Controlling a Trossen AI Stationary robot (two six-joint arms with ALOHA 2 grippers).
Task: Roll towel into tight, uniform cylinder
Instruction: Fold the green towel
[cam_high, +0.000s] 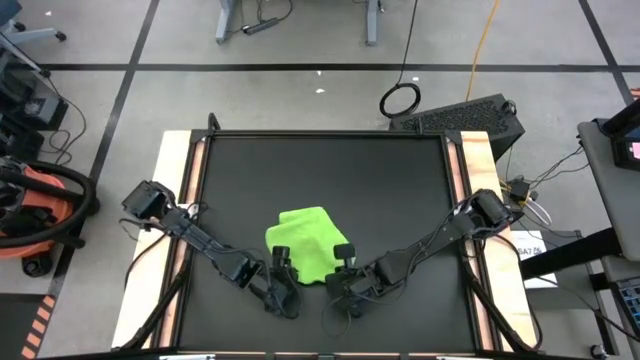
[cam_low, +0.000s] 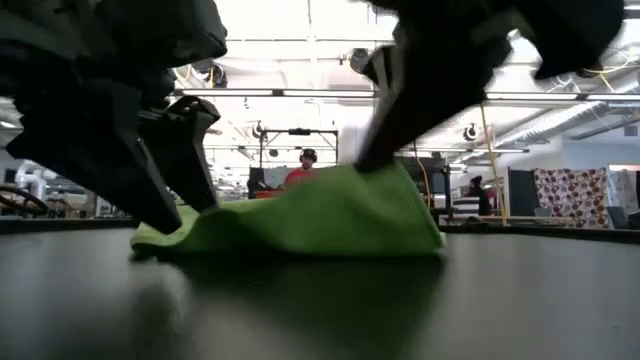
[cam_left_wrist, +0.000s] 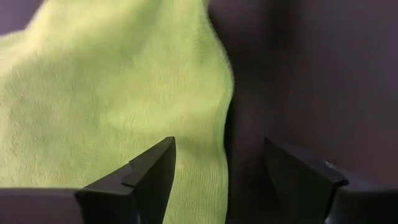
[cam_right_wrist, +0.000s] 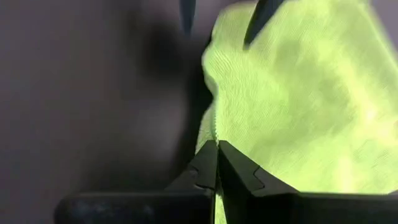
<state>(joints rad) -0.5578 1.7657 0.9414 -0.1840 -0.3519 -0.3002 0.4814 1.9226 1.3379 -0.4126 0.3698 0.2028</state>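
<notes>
Towel (cam_high: 305, 243) lies crumpled near the black mat's (cam_high: 390, 180) front edge, no cylinder formed; rolling remains. Right gripper (cam_right_wrist: 216, 163) pinches its edge shut; left gripper (cam_left_wrist: 217, 171) stands wide astride the other edge.

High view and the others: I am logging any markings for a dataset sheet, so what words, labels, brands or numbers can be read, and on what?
White paper sheet on the floor by the table's right edge, high view: dark print, too small to read.
Small bright lime-green soft towel: plain, no text.
Black table mat: no text.
Low view and both wrist views: no text.
</notes>
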